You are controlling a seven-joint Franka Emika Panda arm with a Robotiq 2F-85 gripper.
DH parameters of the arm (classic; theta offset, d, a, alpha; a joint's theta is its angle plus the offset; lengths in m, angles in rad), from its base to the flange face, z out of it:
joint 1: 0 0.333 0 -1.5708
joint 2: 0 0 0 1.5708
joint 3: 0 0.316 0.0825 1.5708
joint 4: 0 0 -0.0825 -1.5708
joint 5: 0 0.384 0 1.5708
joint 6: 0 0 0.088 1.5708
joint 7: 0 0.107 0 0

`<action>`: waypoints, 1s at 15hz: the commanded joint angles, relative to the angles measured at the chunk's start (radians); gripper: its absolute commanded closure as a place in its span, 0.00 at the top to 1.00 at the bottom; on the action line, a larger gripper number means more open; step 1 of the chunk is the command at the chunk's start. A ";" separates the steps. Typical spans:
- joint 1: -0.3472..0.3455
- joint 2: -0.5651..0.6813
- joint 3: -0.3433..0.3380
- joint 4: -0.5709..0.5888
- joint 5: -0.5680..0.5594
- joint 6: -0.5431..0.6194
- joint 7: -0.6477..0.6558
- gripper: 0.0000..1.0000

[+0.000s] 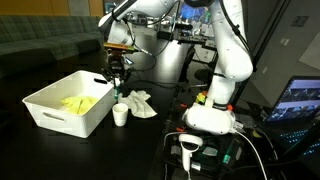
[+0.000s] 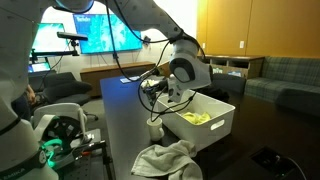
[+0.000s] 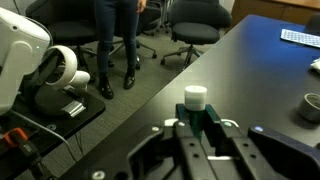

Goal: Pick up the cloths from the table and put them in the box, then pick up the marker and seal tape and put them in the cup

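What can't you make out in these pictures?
Wrist view: the slim teal-green marker with a white end, lower part hidden by the gripper clamping it.
Wrist view: a dark round object, cut off by the right edge; unidentifiable.
Both exterior views: that marker is too small to see.

Office chairs (image 3: 195, 33), standing person's legs (image 3: 104, 45), lit wall screen (image 2: 95, 30), sofa (image 2: 290, 70).

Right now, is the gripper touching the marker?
Touching. The wrist view shows the marker clamped between the fingers of the gripper, its white end sticking out beyond them.
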 commanded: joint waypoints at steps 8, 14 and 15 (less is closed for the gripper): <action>-0.026 0.031 -0.022 -0.110 0.158 0.076 -0.023 0.05; -0.042 0.079 -0.034 -0.099 0.151 0.092 -0.081 0.05; -0.045 0.089 -0.035 -0.092 0.149 0.097 -0.095 0.05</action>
